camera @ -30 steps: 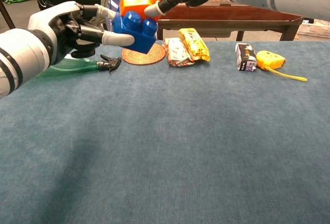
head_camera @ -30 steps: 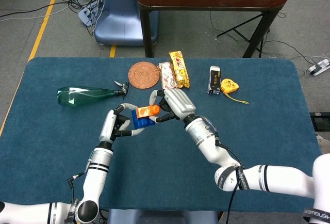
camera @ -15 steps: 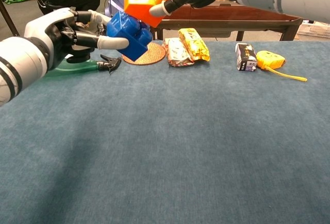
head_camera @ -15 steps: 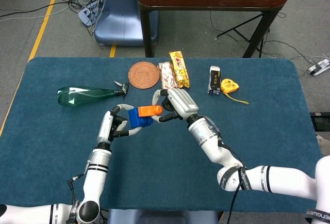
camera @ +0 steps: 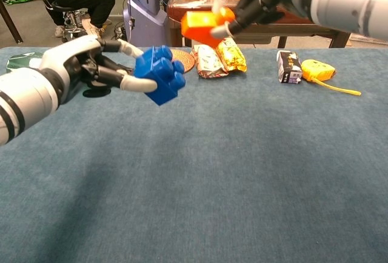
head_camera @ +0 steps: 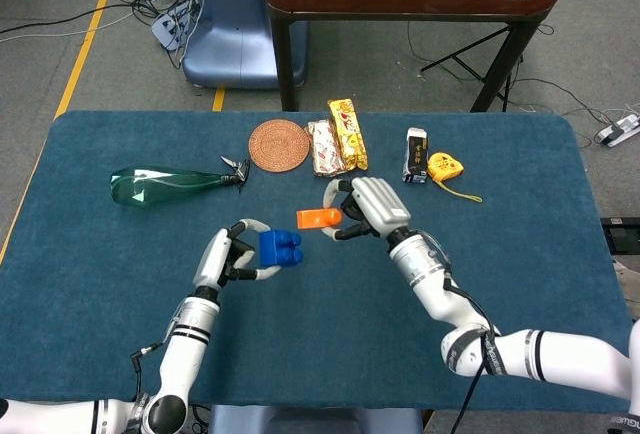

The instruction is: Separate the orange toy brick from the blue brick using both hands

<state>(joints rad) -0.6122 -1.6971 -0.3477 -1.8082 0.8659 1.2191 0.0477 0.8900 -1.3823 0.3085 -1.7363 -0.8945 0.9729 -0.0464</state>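
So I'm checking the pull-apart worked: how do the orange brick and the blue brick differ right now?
The orange brick is held by the right robot hand; the blue brick by the left robot hand. In the chest view the orange brick sits higher and further right than the blue one. The blue brick's studs show; the orange brick's stud shows too. Both are off the table, with a clear gap between them.

The orange brick (head_camera: pixel 320 218) came off the blue brick (head_camera: pixel 280 247). The right hand (head_camera: pixel 368 208) carried it rightward, while the left hand (head_camera: pixel 226 259) drew the blue brick back toward the robot.
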